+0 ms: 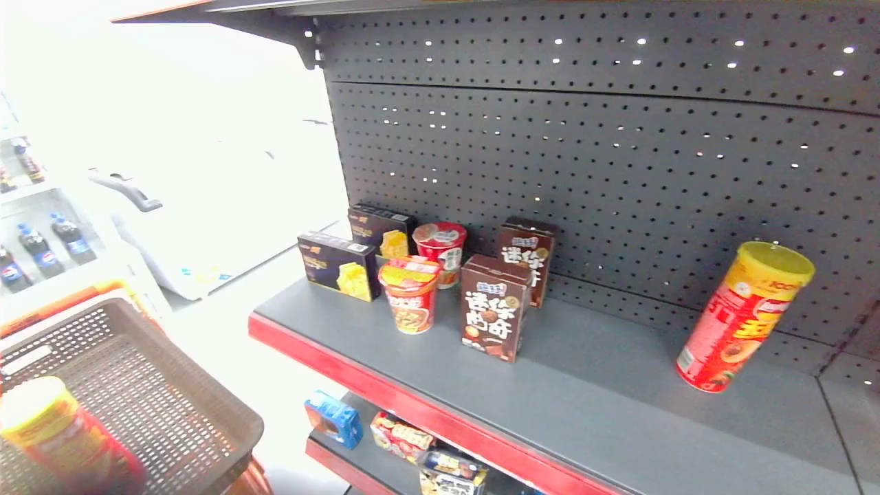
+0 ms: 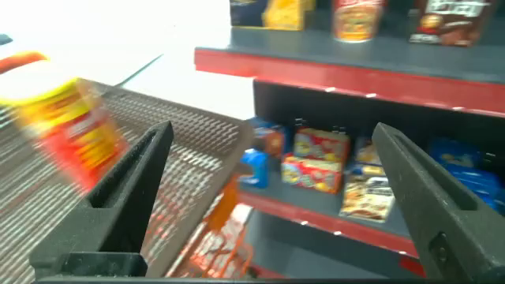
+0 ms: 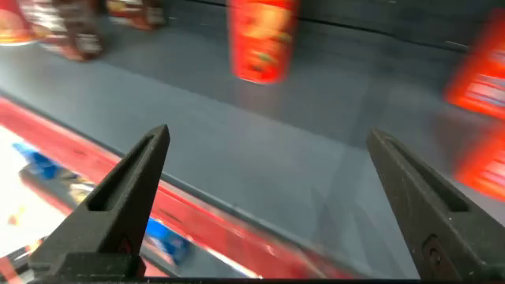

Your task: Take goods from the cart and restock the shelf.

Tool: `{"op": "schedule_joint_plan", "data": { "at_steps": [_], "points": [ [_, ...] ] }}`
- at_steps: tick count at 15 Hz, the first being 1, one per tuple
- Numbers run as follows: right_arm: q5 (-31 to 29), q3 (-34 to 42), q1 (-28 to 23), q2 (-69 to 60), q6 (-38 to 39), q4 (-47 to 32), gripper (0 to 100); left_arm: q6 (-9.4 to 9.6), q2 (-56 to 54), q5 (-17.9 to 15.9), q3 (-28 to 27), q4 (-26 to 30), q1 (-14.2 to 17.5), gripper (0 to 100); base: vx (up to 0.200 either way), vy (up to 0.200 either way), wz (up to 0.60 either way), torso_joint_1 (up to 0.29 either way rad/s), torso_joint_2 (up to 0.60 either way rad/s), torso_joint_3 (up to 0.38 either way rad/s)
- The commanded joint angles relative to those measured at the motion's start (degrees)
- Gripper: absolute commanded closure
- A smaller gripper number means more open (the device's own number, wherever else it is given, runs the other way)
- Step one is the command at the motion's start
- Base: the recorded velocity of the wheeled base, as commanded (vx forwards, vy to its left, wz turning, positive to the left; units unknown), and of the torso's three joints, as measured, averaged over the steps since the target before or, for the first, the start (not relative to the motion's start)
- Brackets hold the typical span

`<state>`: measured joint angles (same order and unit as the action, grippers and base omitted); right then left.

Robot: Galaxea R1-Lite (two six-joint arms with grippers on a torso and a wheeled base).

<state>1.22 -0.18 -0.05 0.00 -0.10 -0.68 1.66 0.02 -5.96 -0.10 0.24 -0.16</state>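
The shelf (image 1: pixel 619 405) is grey with a red front edge. Its back wall (image 1: pixel 619 158) is black, dotted with little holes. The tall can (image 1: pixel 739 320) is red with a yellow lid. The basket (image 1: pixel 158 371) is brown mesh. The front box (image 1: pixel 493 307) is dark brown.

I count seven items on the shelf (image 1: pixel 619 399). Two are dark boxes with yellow fronts: the left dark box (image 1: pixel 339 265) by the left edge and the rear dark box (image 1: pixel 381 230) behind it. Two are red noodle cups, the front cup (image 1: pixel 410 294) and the rear cup (image 1: pixel 440 251). Two are brown boxes, the front brown box (image 1: pixel 495 307) and the rear brown box (image 1: pixel 526 249). One is a yellow-lidded shelf canister (image 1: pixel 746 316) near the back edge. One matching basket canister (image 1: pixel 65 436) sits in the single brown basket (image 1: pixel 172 385), which makes two canisters.
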Motion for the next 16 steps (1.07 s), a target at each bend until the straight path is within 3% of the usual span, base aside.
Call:
{"op": "schedule_joint_plan", "data": {
  "at_steps": [1,9,11,12,13,14,15,16],
  "points": [
    [0.01,0.01,0.05,0.00,0.01,-0.02,0,-0.08,-0.02,0.07,0.01,0.02,-0.02,0,0.000,0.000,0.60,-0.007,0.00,-0.002],
    [0.01,0.01,0.05,0.00,0.10,-0.02,0,-0.08,-0.02,0.42,0.01,0.02,-0.02,0,0.000,0.000,0.60,0.002,0.00,0.002],
    [-0.08,0.01,0.05,0.00,0.10,-0.02,0,0.54,-0.02,0.60,-0.52,-0.07,0.07,0,0.000,0.000,0.00,0.000,0.00,0.000],
    [-0.08,0.01,0.05,0.00,0.10,-0.02,0,3.18,0.77,0.51,-4.30,0.72,0.07,0,0.000,0.000,0.00,0.000,0.00,0.000],
    [-0.08,0.01,0.05,0.00,0.10,-0.02,0,4.67,5.78,0.51,-10.36,3.71,-0.19,0,0.000,0.000,0.00,0.000,0.00,0.000],
    [0.01,0.01,0.05,0.00,0.10,-0.02,0,4.85,10.52,0.69,-15.02,6.17,-0.28,0,0.000,0.000,0.00,0.000,0.00,0.000],
    [0.01,0.01,0.05,0.00,0.10,-0.02,0,4.93,20.98,1.22,-25.83,11.18,0.86,0,0.000,0.000,0.00,0.000,0.00,0.000],
    [0.01,0.01,0.05,0.00,0.10,-0.02,0,5.11,26.43,1.13,-29.96,11.80,0.86,0,0.000,0.000,0.00,0.000,0.00,0.000]
  ]
}}
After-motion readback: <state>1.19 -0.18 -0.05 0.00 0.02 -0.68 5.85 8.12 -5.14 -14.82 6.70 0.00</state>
